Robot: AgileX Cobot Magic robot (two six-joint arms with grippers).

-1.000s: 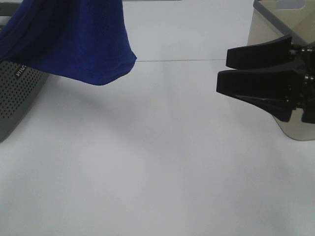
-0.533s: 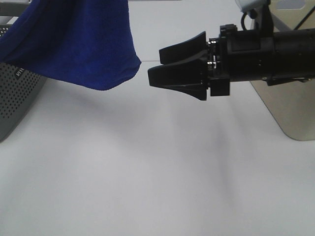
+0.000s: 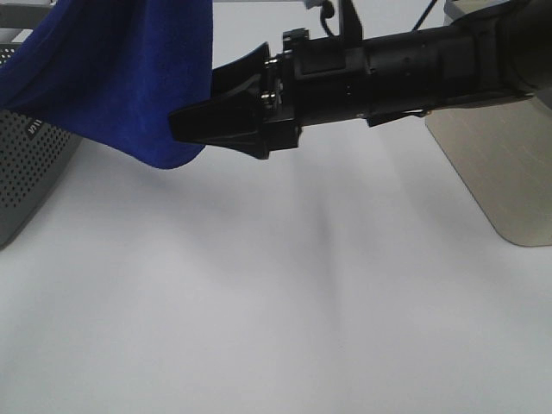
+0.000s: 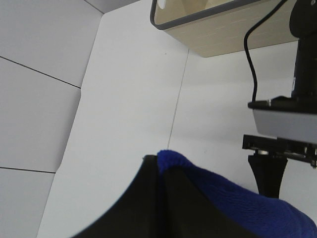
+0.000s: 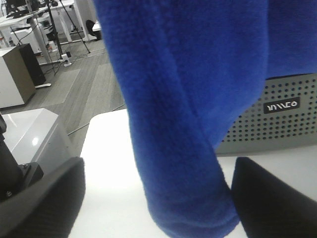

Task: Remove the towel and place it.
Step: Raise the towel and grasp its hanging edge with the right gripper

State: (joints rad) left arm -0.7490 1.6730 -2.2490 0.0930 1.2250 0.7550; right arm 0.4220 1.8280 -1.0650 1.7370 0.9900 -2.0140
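Observation:
The royal-blue towel [image 3: 129,78] hangs in the air at the upper left, above the grey perforated basket [image 3: 26,164]. My right gripper [image 3: 197,102] has reached across from the right and is open, its two black fingers either side of the towel's lower hanging corner. In the right wrist view the towel [image 5: 178,114] hangs between the spread fingers [image 5: 44,198]. In the left wrist view my left gripper [image 4: 158,166] is shut on a fold of the towel [image 4: 233,203]. The left gripper is outside the exterior view.
A beige basket [image 3: 492,172] stands at the right behind my right arm; it also shows in the left wrist view [image 4: 213,25]. The grey basket shows behind the towel in the right wrist view [image 5: 277,114]. The white table [image 3: 276,310] spreads below.
My right arm has moved left across the table, from the beige basket to the towel, and its open fingers now flank the hanging corner. The towel has barely moved.

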